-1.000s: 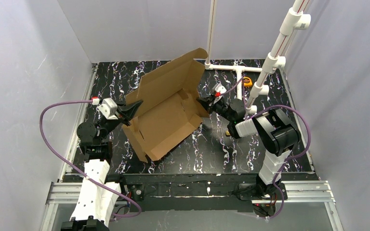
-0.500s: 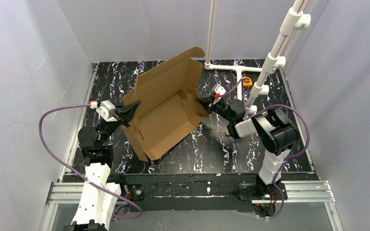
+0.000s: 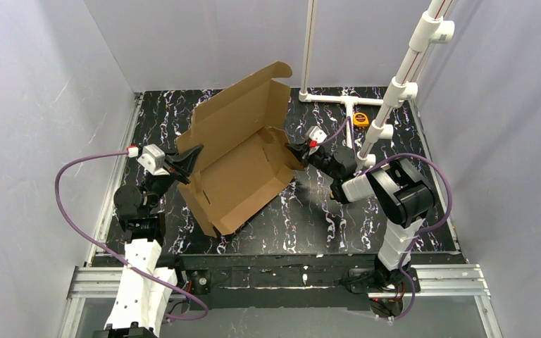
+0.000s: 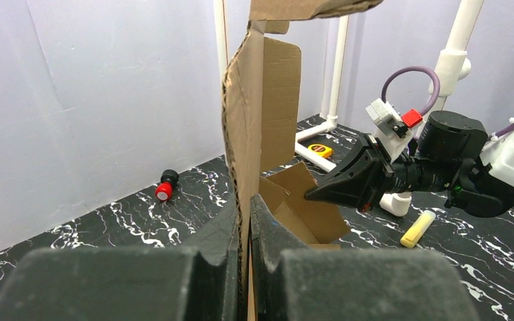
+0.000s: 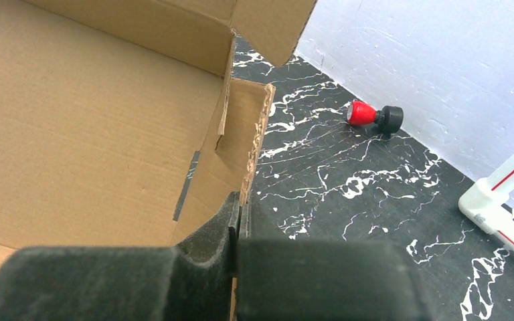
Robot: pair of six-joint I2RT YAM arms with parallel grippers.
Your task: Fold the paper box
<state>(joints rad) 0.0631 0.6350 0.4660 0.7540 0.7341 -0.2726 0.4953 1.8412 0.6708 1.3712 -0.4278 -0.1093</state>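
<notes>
**Half-folded brown cardboard mailer pinched between two grippers**

The paper box (image 3: 243,176) was plain brown corrugated cardboard, partly folded. Its shallow open tray lay between the left gripper (image 3: 197,151) and the right gripper (image 3: 291,148), with the lid panel's edge clamped in the left and a tray side wall in the right. The large lid panel stood raised, with a rounded tab at its top corner.

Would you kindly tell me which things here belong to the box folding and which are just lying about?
Job: paper box, left tool, right tool, both shut on it.
Lying about: tape measure, red-capped black item, yellow stick.
</notes>
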